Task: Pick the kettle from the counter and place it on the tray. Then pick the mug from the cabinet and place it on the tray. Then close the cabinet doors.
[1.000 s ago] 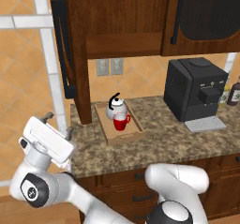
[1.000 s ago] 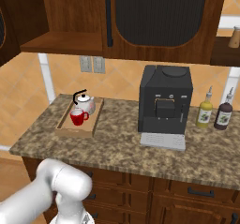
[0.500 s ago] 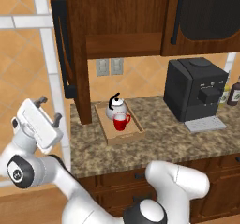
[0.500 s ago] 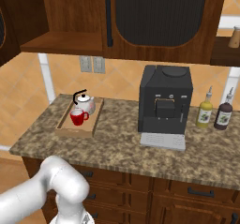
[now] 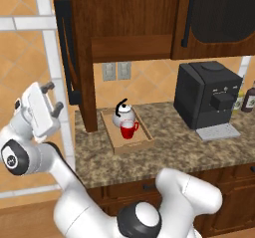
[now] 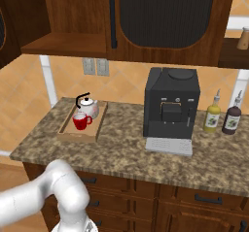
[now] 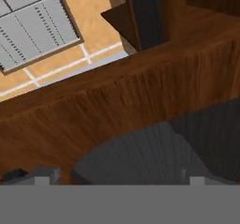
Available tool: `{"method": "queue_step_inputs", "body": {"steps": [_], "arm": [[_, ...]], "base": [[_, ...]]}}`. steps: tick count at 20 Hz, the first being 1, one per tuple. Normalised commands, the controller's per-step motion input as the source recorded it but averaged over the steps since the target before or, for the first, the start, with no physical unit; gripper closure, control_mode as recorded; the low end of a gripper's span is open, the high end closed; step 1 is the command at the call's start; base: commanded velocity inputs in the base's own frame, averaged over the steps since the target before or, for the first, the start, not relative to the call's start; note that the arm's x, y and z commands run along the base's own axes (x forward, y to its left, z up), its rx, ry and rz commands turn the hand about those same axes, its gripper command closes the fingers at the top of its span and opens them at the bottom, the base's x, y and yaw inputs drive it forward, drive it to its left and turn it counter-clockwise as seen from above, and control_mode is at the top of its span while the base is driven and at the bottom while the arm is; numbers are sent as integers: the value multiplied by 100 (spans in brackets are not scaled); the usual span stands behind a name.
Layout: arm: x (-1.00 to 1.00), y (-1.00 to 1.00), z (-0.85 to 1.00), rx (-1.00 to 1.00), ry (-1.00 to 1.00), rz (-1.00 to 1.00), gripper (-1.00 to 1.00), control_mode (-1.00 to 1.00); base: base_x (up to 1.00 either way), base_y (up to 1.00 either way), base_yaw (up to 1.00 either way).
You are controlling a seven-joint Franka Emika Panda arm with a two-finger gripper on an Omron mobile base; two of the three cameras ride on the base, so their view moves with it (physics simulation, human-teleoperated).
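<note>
Kitchen scene at the last step of the task. The kettle (image 5: 122, 116) and the mug (image 5: 129, 130) both stand inside the tray (image 5: 115, 141), which lies on the desk (image 6: 121, 154) near its left end, close to the back edge; the red mug sits in front of the silvery kettle and appears to touch it, so the two placing steps read as complete and only the closing of the cabinet doors remains. The tray holds nothing else that can be made out. The left cabinet door (image 5: 69, 48) stands swung out, edge-on to the left base view, above the left end of the desk, leaving the inner shelf (image 6: 63, 45) of the cabinet (image 5: 132, 18) exposed; the shelf appears bare. The right-hand door (image 6: 165, 17) seems to lie flush against the cabinet front. The claw (image 5: 51, 96) hangs in open air off the left end of the desk, just left of the open door, its two fingers spread wide and holding nothing. The hand view looks closely at dark wood grain and a rounded near-black panel, presumably that door's face. The next move, as judged here, calls for bringing the claw against the outer face of the open door, or around its long black bar handle (image 5: 64, 53), and sweeping it rightward until it meets the cabinet frame. A black coffee machine (image 6: 170, 105) and two bottles (image 6: 222, 115) occupy the right half of the desk, well apart from the tray.
</note>
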Motion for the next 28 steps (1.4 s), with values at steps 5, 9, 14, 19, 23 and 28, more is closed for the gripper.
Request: {"method": "queue_step_inputs", "body": {"steps": [5, 9, 14, 19, 23, 28], "arm": [[7, -49, 31, 23, 3, -4, -100, -100], [7, -64, 29, 26, 1, 0, -100, -100], [15, -77, 19, 24, 0, 0, -100, -100], [29, -83, 7, 26, 0, 4, -100, -100], [47, -82, 1, 27, 0, 13, -100, -100], [59, -76, 2, 26, 0, 20, -100, -100]], "base": [[0, 0, 0], [0, 0, 0], [0, 0, 0], [0, 0, 0], [0, 0, 0], [0, 0, 0]]}}
